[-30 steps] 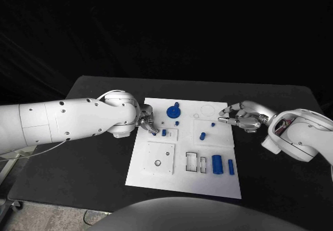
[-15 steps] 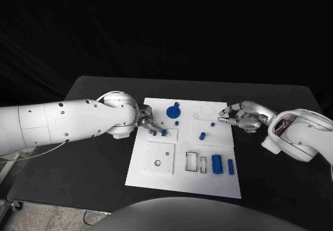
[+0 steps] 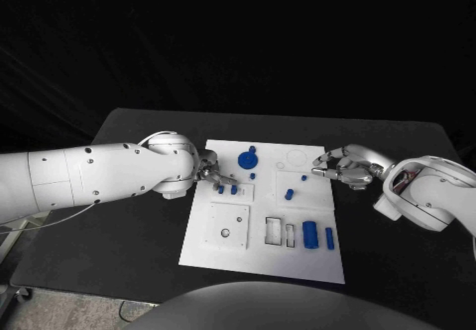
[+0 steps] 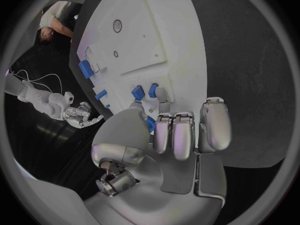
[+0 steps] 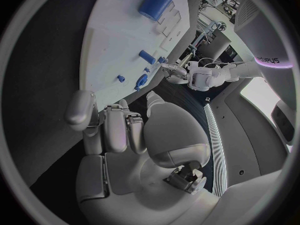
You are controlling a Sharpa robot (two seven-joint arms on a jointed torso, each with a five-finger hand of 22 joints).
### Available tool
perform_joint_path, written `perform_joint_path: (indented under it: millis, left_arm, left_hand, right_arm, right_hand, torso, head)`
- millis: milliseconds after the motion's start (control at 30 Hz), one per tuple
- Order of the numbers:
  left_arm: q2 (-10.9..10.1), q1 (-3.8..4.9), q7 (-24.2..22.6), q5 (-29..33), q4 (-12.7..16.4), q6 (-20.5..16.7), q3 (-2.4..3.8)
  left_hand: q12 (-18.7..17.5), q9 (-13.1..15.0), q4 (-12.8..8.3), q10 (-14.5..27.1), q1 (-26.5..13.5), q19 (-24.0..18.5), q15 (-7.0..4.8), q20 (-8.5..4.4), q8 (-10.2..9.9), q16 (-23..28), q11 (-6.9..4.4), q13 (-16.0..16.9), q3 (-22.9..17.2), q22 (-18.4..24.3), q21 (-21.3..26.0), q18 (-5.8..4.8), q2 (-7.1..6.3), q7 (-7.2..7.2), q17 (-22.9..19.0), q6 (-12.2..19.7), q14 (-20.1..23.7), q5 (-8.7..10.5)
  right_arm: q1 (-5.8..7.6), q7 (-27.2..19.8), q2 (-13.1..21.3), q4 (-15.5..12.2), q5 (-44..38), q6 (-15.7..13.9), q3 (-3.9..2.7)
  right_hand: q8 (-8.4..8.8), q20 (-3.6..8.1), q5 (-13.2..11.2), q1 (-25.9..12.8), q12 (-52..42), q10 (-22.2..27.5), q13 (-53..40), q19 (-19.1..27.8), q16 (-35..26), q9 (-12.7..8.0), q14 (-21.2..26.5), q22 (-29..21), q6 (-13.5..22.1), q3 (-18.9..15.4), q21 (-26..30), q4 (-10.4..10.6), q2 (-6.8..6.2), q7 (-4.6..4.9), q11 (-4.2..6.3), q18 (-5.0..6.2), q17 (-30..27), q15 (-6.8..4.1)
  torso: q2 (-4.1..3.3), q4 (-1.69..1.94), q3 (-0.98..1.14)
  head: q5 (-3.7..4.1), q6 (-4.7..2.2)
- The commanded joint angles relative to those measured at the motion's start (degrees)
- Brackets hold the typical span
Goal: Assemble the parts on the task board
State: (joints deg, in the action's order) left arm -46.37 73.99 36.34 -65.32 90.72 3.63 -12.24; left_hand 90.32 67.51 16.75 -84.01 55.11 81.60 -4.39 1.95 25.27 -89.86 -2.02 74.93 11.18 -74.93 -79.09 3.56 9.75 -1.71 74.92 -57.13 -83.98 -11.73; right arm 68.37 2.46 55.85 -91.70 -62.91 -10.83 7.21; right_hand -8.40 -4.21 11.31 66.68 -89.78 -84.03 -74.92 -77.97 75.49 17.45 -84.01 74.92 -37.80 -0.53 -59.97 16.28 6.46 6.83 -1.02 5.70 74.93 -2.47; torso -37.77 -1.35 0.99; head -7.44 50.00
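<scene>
At the board's (image 3: 298,265) left edge I have the left hand (image 3: 208,172), fingers curled, tips above the surface beside two small pegs (image 3: 227,189); whether it pinches anything I cannot tell. At 3 o'clock from it, the right hand (image 3: 342,167) hovers at the board's right edge, fingers loosely curled, holding nothing I can see. Blue gear (image 3: 247,161) at the board's 12 o'clock; cylinder (image 3: 310,235) and bar (image 3: 329,238) toward 5 o'clock. Board lies mid-table (image 3: 119,227).

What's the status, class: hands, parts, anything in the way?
Left hand at two small blue pegs, grip unclear. Right hand open over task board edge. Nothing in the way.
</scene>
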Motion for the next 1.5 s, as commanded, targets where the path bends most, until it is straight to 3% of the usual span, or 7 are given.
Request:
perform_joint_path:
  millis: [33,233,567,667,933,1133,1500]
  left_arm:
    - [-0.08,-0.23,-0.31,0.11,-0.16,-0.94,-0.17]
    - [-0.54,-0.13,-4.67,-0.25,-0.29,-9.43,-0.09]
    - [-0.66,0.57,-16.94,-2.50,-0.58,-24.34,-0.01]
    - [-0.55,0.70,-21.27,-4.46,-0.73,-26.86,-0.01]
    - [0.44,0.82,-28.58,-11.42,-1.87,-24.04,-0.01]
    - [3.25,0.51,-32.86,-22.82,-5.19,-20.27,-0.11]
    - [5.31,-0.74,-36.26,-33.82,-6.67,-18.04,-0.16]
  left_hand:
    - [-0.32,0.60,-0.03,-5.99,1.14,0.18,-0.22,0.02,0.56,-0.14,-0.27,15.07,0.59,-7.97,0.36,-0.25,0.13,0.45,15.08,0.36,-6.02,-1.91]
    - [-1.99,1.87,0.00,-4.51,6.27,-2.24,0.80,0.69,0.86,0.03,0.79,13.81,1.69,-7.00,3.07,0.33,-0.57,-0.64,14.91,4.91,-5.85,-4.57]
    - [-19.98,0.30,-0.18,12.65,17.19,-8.18,2.86,2.61,0.34,10.26,2.98,0.39,1.53,-5.43,8.90,1.69,-1.93,-2.83,4.82,12.17,5.54,-7.75]
    - [-32.04,-1.92,-0.32,24.23,22.83,-9.71,3.49,2.95,-0.39,12.45,3.57,-8.34,0.23,-5.40,10.12,2.05,-2.69,-3.31,2.45,12.95,8.96,-8.66]
    - [-52.95,-13.82,-0.11,40.82,33.38,-4.50,5.43,5.33,-8.30,15.28,6.73,-24.47,-3.32,-8.86,4.09,0.35,-4.71,-5.39,-2.88,15.68,11.99,0.42]
    - [-57.79,-22.39,-0.37,44.84,35.95,-1.21,4.26,4.36,-12.46,17.26,5.75,-31.13,-4.28,-10.52,0.78,-0.26,-7.47,-3.77,-7.48,15.91,10.97,1.90]
    - [-56.10,-26.60,-0.33,44.44,36.19,0.75,4.03,3.85,-13.27,15.97,4.68,-33.07,-5.80,-11.50,-1.31,-0.90,-9.33,-1.42,-8.03,15.37,9.20,1.57]
  right_arm:
    - [-0.06,-0.10,-0.07,0.01,-0.15,0.76,0.00]
    - [-0.08,-0.24,-0.16,0.07,-0.14,0.54,0.00]
    - [-0.10,-0.30,-0.05,0.03,-0.13,0.43,0.00]
    - [-0.10,-0.33,0.06,-0.05,-0.13,0.40,0.00]
    - [-0.10,-1.14,0.27,-0.43,-0.13,-0.20,0.00]
    - [-0.09,-1.67,0.33,-0.87,-0.13,-0.62,0.00]
    - [-0.09,-2.37,0.84,-1.23,-0.13,-1.16,0.00]
  right_hand:
    - [-0.21,0.05,0.36,0.72,0.19,-5.31,-14.67,0.22,-0.36,-0.06,-0.73,3.15,-0.45,0.08,0.32,-0.26,0.08,-0.11,-0.50,0.56,5.30,0.42]
    - [-0.23,0.04,0.40,0.85,0.22,-5.27,-14.64,0.30,-0.45,-0.08,-0.69,3.08,-0.49,0.10,0.54,-0.27,0.09,-0.10,-0.51,0.60,5.24,0.42]
    - [-0.24,0.04,0.41,0.89,0.33,-5.10,-14.54,0.36,-0.66,-0.09,-0.62,3.03,-0.51,0.11,0.69,-0.26,0.09,-0.09,-0.51,0.63,5.10,0.43]
    - [-0.24,0.04,0.42,0.90,0.35,-5.05,-14.51,0.39,-0.74,-0.09,-0.59,3.00,-0.51,0.11,0.78,-0.26,0.09,-0.09,-0.51,0.65,5.05,0.43]
    - [-0.38,0.02,0.45,1.09,0.40,-4.97,-14.46,0.43,-0.80,-0.08,-0.55,2.98,-0.75,0.13,0.90,-0.23,0.10,-0.08,-0.53,0.66,5.01,0.45]
    - [-0.45,0.02,0.49,1.19,0.34,-5.08,-14.52,0.25,-0.44,-0.07,-0.68,3.14,-0.88,0.13,0.52,-0.22,0.06,-0.08,-0.53,0.59,5.23,0.44]
    - [-0.52,0.02,0.63,1.30,0.47,-4.87,-14.39,0.32,-0.68,-0.08,-0.61,3.07,-1.01,0.10,0.75,-0.21,-0.02,-0.07,-0.53,0.63,5.06,0.44]
  torso:
    - [0.02,-0.04,0.02]
    - [0.03,-0.03,0.08]
    - [-0.08,-0.08,0.07]
    - [-0.08,-0.02,0.05]
    - [-0.07,0.01,0.09]
    - [-0.10,-0.09,0.00]
    - [-0.07,0.00,-0.02]
  head:
    - [0.19,0.00]
    - [0.26,0.00]
    - [0.55,0.00]
    - [0.66,0.00]
    - [0.35,0.00]
    - [0.25,0.00]
    - [0.44,0.00]
